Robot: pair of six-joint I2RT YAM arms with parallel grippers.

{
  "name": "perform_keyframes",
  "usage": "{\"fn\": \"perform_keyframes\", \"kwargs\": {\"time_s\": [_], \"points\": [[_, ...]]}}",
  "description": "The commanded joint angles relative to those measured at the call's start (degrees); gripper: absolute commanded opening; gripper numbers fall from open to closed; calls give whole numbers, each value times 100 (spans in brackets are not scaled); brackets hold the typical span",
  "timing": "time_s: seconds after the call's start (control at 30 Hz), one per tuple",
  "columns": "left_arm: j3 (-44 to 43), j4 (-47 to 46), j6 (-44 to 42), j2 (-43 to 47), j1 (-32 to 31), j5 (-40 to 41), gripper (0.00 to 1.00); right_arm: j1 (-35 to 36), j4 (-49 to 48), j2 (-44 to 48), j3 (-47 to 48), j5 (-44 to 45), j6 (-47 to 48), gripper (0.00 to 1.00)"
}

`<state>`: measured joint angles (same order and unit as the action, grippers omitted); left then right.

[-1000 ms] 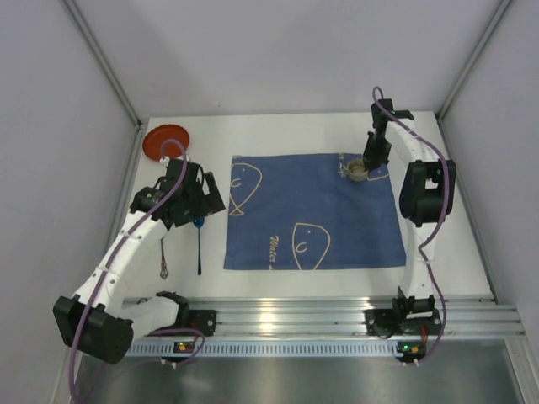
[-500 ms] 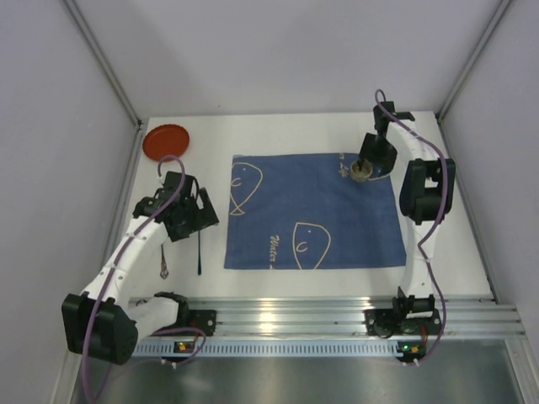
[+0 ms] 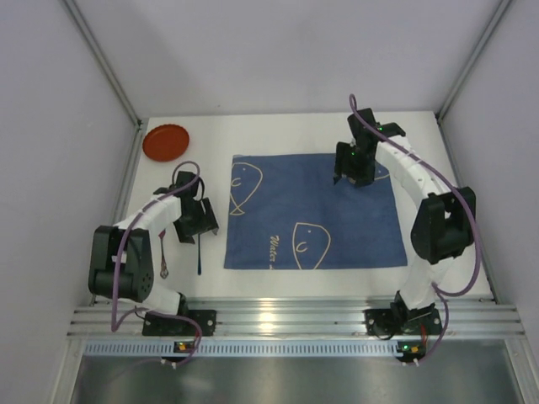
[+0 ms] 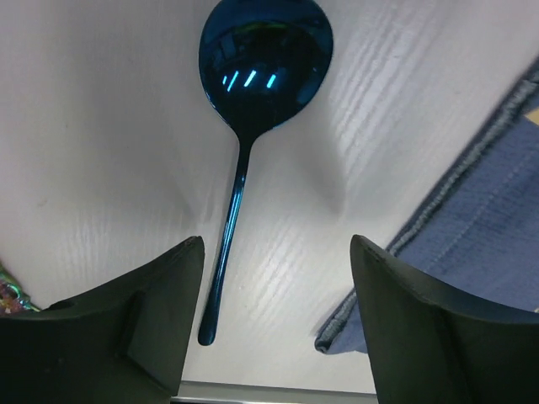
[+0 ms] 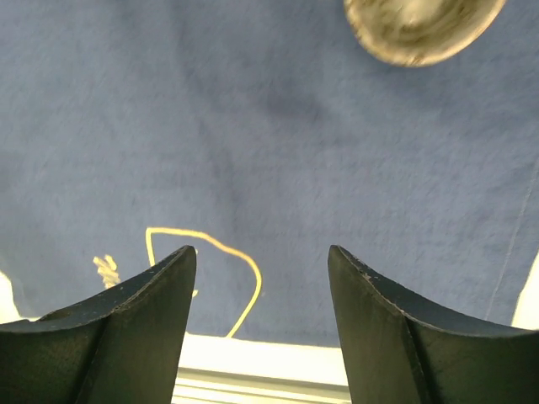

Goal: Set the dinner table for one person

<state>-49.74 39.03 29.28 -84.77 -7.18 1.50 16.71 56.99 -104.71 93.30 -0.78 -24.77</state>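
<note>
On the white dinner table (image 3: 286, 135) lies a blue cloth (image 3: 312, 210) with pale line drawings. A shiny blue spoon (image 4: 265, 63) rests on the table left of the cloth, its handle (image 3: 200, 257) pointing to the near edge. My left gripper (image 4: 278, 244) hovers open over that handle, which runs close to the left finger. My right gripper (image 5: 263, 252) is open above the cloth's far right part with nothing between its fingers. A small beige cup (image 5: 417, 25) stands on the cloth just beyond it. In the top view the right arm (image 3: 354, 160) hides the cup.
A red plate (image 3: 166, 141) sits at the table's far left corner. A second, colourful utensil (image 3: 162, 263) lies left of the spoon. The cloth's corner (image 4: 337, 332) comes near my left gripper's right finger. A ribbed metal rail (image 3: 278, 316) runs along the near edge.
My right gripper has opened, left the cup on the cloth and drawn back to the left. My left gripper has moved nearer over the spoon's handle, its jaws a little narrower.
</note>
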Motion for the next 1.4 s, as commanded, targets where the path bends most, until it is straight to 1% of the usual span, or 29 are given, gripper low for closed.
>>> {"fn": "perform_keyframes", "kwargs": {"time_s": [0.0, 0.03, 0.1, 0.23, 0.33, 0.47, 0.5, 0.53, 0.63, 0.67, 0.7, 0.77, 0.8, 0.87, 0.97, 1.03, 1.17, 1.23, 1.27, 1.33, 1.37], "points": [[-238, -343, -282, -267, 208, -404, 73, -36, -65, 476, -433, -98, -89, 64], [-221, -386, -300, -311, 234, -405, 71, -27, -57, 556, -522, -81, -72, 64], [-221, -396, -379, -373, 305, -483, 63, -36, -57, 792, -741, -19, -1, 64], [-203, -404, -528, -382, 419, -458, 58, -27, -48, 1189, -1137, 34, 87, 63], [-238, -405, -686, -496, 603, -475, 52, -36, -48, 1487, -1489, 34, 52, 62], [-309, -413, -976, -716, 674, -387, 46, -27, -48, 1874, -1876, -10, -10, 62], [-317, -413, -1011, -751, 683, -352, 43, -36, -30, 1927, -1911, -10, -10, 62], [-317, -413, -1038, -786, 839, -317, 39, -36, -30, 1971, -1938, -2, -10, 62], [-326, -431, -1047, -944, 859, -264, 32, -36, 66, 2103, -1964, 25, -1, 62], [-326, -457, -1056, -1032, 859, -273, 26, -36, 84, 2156, -1956, 42, -10, 62], [-335, -457, -1056, -1076, 850, -299, 23, -36, 101, 2182, -1956, 51, -1, 61], [-344, -457, -1064, -1190, 850, -282, 19, -36, 145, 2244, -1947, 51, -10, 62], [-361, -449, -1073, -1234, 859, -255, 16, -36, 163, 2261, -1947, 60, -27, 61], [-370, -448, -1082, -1296, 859, -273, 13, -27, 189, 2331, -1964, 51, -54, 61], [-388, -431, -1100, -1349, 867, -387, 0, -27, 207, 2446, -2017, 43, -89, 61], [-467, -370, -1091, -1314, 859, -527, 0, -36, 216, 2516, -2043, 25, -89, 61], [-738, -72, -1012, -893, 850, -834, 0, 51, 76, 2744, -2105, -291, 68, 61], [-1063, 122, -933, -648, 841, -1010, 0, 262, -47, 2797, -2123, -510, 96, 61], [-1308, 358, -889, -541, 832, -1098, 0, 480, -144, 2841, -2131, -590, 104, 61], [-1538, 535, -784, -322, 815, -1204, 0, 727, -284, 2885, -2140, -809, 43, 61], [-1644, 606, -740, -147, 806, -1396, 0, 981, -363, 2903, -2184, -915, -96, 60]]}}
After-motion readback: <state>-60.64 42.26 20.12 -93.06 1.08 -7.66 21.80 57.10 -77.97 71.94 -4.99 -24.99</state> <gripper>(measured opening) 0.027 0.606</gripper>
